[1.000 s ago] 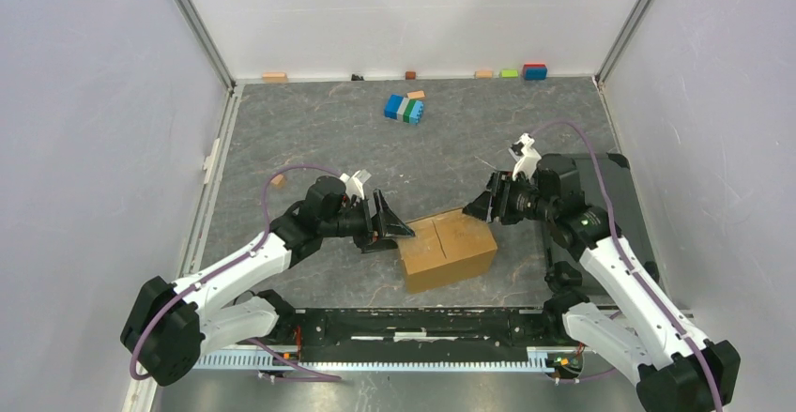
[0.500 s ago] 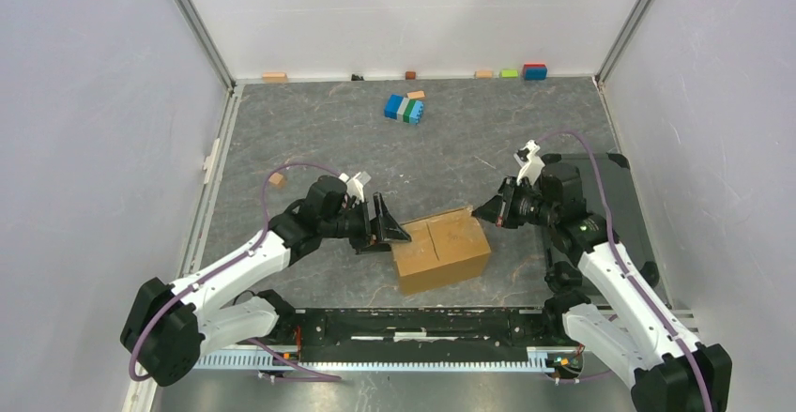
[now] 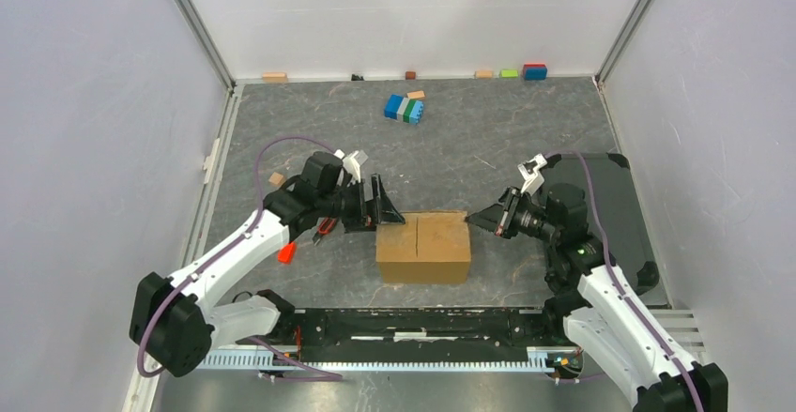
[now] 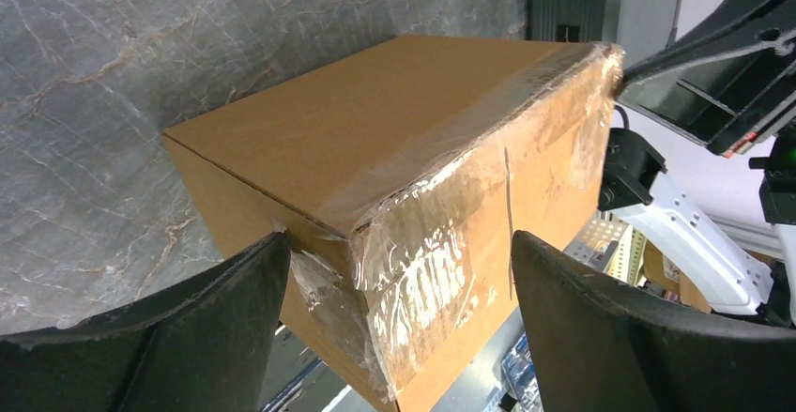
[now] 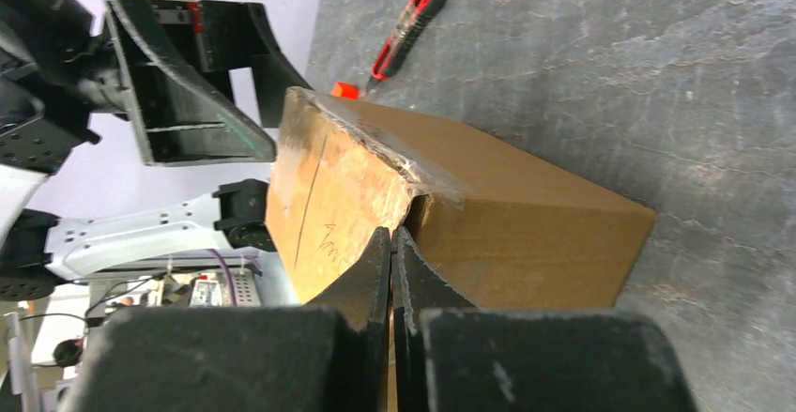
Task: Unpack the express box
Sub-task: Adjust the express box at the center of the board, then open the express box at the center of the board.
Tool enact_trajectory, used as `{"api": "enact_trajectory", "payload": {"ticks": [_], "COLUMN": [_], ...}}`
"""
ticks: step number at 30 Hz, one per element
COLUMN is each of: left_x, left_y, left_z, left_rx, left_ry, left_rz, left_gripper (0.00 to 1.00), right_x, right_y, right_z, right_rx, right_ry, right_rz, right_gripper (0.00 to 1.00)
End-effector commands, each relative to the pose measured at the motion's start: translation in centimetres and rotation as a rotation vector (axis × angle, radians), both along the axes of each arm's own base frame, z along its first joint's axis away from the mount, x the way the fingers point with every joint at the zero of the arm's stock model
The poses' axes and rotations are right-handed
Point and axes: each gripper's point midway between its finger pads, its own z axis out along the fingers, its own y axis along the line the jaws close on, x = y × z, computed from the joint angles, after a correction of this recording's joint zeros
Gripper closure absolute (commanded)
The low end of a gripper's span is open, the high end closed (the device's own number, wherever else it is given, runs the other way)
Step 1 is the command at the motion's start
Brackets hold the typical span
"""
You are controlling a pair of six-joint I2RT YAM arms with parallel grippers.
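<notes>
I saw a grey marbled tabletop (image 3: 310, 130) boxed in by pale lavender side walls (image 3: 84, 102), a white back wall (image 3: 413, 8) and metal corner posts (image 3: 192, 18).

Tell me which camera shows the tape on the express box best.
The left wrist view: clear tape runs along the top edge of the express box and wrinkles down its end face. The right wrist view shows a crumpled stretch at one edge. The top view shows only the centre seam.
</notes>
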Motion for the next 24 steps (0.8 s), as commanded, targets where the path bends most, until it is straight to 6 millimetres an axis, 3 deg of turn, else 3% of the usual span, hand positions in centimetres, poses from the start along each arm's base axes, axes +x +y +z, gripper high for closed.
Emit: {"api": "enact_trajectory", "payload": {"ticks": [1, 8, 14, 20, 24], "left_x": [1.0, 1.4, 1.9, 1.3, 0.4], "left_y": [-0.9, -1.0, -0.6, 0.3, 0.9], "left_z": [2.0, 1.7, 2.4, 3.1, 3.5], "left_rx": [-0.021, -0.013, -0.019, -0.029, -0.025], "left_ry": [-0.086, -0.081, -0.085, -0.064, -0.042], "left_rz": [-0.062, -0.062, -0.049, -0.045, -0.043], "left_gripper": [0.07, 0.07, 0.05, 0.07, 0.1], "right_x": [-0.5, -0.7, -0.7, 0.3, 1.0], "right_y": [1.2, 1.4, 1.4, 0.4, -0.8], "right_z": [4.1, 6.2, 5.8, 3.5, 0.8], "right_rx": [0.146, 0.189, 0.171, 0.027, -0.114], "right_ry": [-0.103, -0.179, -0.22, -0.198, -0.135], "right_rz": [0.052, 0.075, 0.084, 0.029, 0.0], "right_gripper": [1.0, 1.0, 1.0, 1.0, 1.0]}}
